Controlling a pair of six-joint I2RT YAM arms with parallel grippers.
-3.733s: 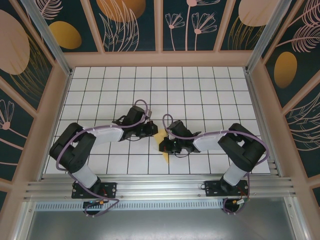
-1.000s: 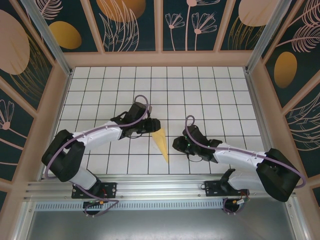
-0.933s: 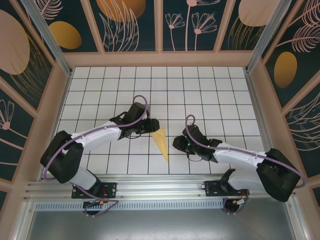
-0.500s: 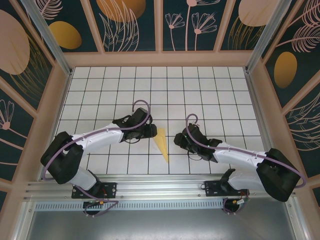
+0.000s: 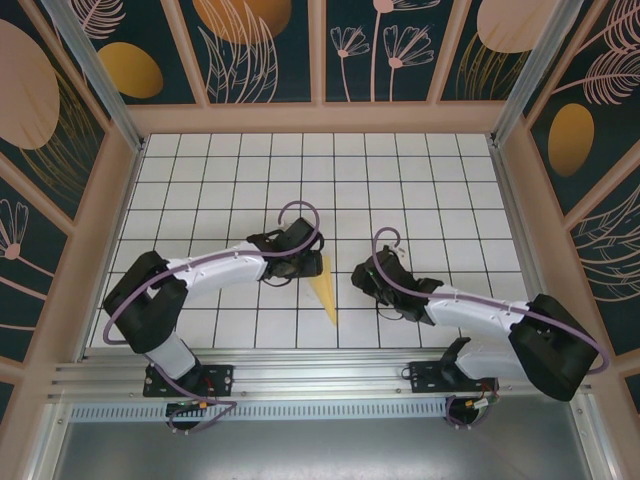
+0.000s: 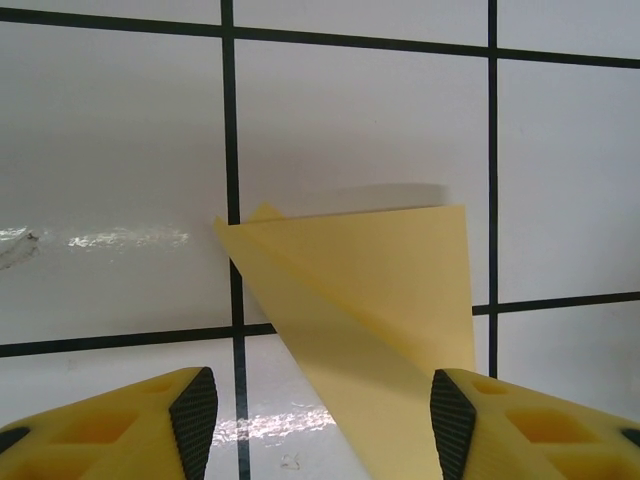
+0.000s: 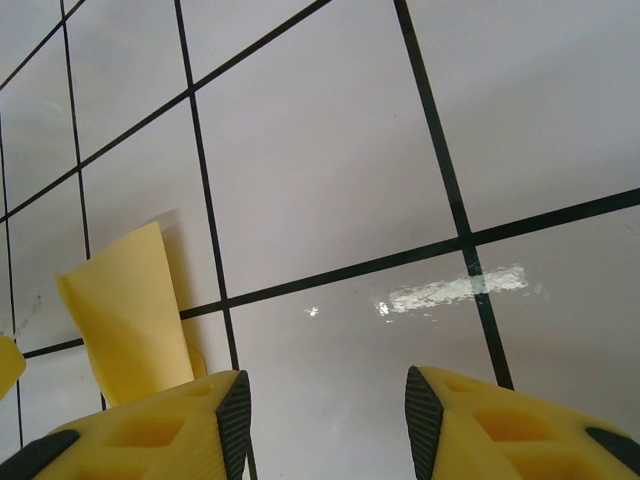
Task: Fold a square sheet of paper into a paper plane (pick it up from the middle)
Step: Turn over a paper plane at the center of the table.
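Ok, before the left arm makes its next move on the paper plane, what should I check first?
1. Paper plane rests on the table: ok.
2. Left gripper is open, with the plane's wide end before its fingers: ok.
3. Right gripper is open, nothing between its fingers: ok.
4. Right gripper stands apart from the plane: ok.
5. Plane's folds lie fully flat: not ok.

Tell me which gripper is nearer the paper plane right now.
Left. The left gripper is at the paper plane's wide end, with its open fingers not yet around it. The right gripper stands off to the plane's right, with a gap between them.
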